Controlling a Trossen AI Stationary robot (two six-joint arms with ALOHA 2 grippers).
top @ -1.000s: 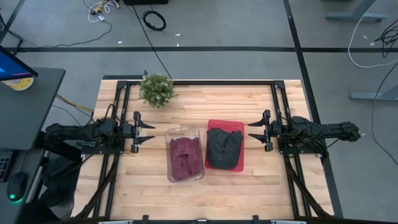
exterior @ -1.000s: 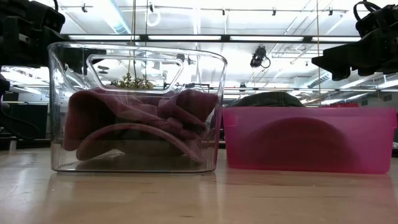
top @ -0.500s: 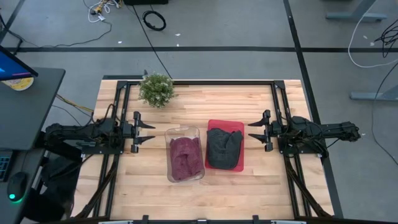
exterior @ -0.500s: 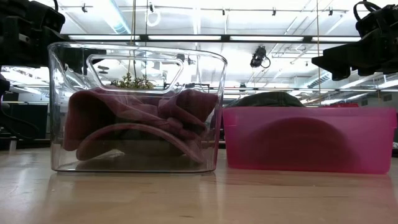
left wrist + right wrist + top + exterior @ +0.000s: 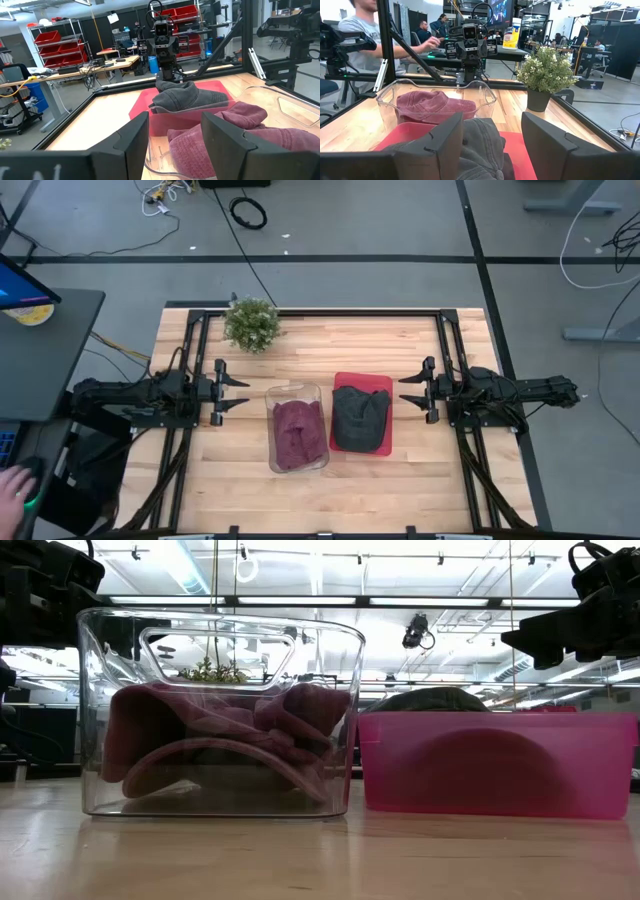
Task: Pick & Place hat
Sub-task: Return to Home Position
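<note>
A maroon hat [image 5: 297,432] lies inside a clear plastic bin [image 5: 273,396] near the table's middle; the low view shows the maroon hat [image 5: 220,745] resting on the bin's floor. A dark grey hat [image 5: 359,416] sits in a red tray [image 5: 350,378] just right of it, its crown [image 5: 437,698] rising above the tray's wall. My left gripper [image 5: 235,392] hovers open left of the bin. My right gripper [image 5: 412,393] hovers open right of the tray. Both touch nothing.
A small potted plant [image 5: 251,323] stands at the table's far left. Black rails [image 5: 330,311] frame the table's far and side edges. Bare wood lies near the front edge [image 5: 330,495]. A person's hand [image 5: 8,485] shows off the table at lower left.
Both arms and both hats have kept still. A person's hand has come into the high view at the lower left, off the table.
</note>
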